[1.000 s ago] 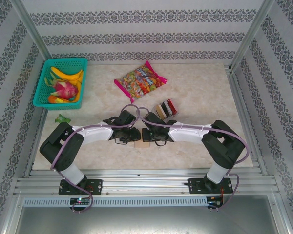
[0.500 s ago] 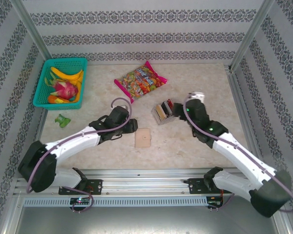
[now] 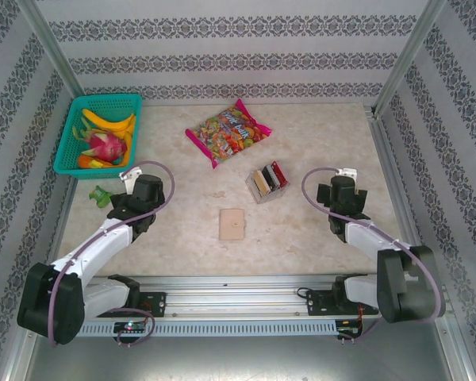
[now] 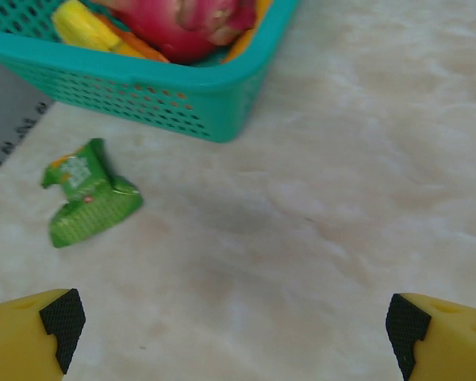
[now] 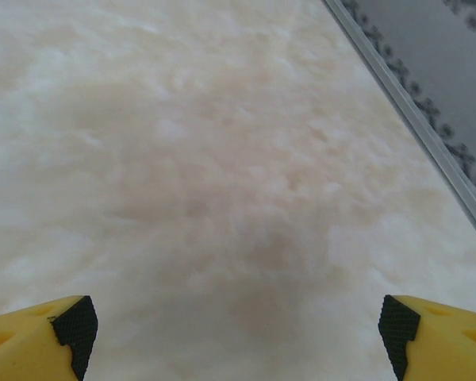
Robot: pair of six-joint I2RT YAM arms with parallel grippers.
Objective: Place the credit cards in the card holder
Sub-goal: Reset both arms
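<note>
Two claws flank the tan card holder (image 3: 232, 224) well apart, your left gripper (image 4: 234, 321) and right gripper (image 5: 236, 325) spread and empty, leaving it unobstructed; the credit cards (image 3: 268, 178) stand, apparently on edge, just beyond it.

At my far left a teal basket (image 3: 109, 97) sits on the marble bench (image 3: 317, 135), holding a banana (image 3: 107, 123) and a dragon fruit (image 3: 105, 145). A green wrapper (image 4: 87, 198) lies near its front, apart from it. A bright candy bag (image 3: 227, 132) lies farther back, with a clear rack (image 3: 256, 196) nearer me.
</note>
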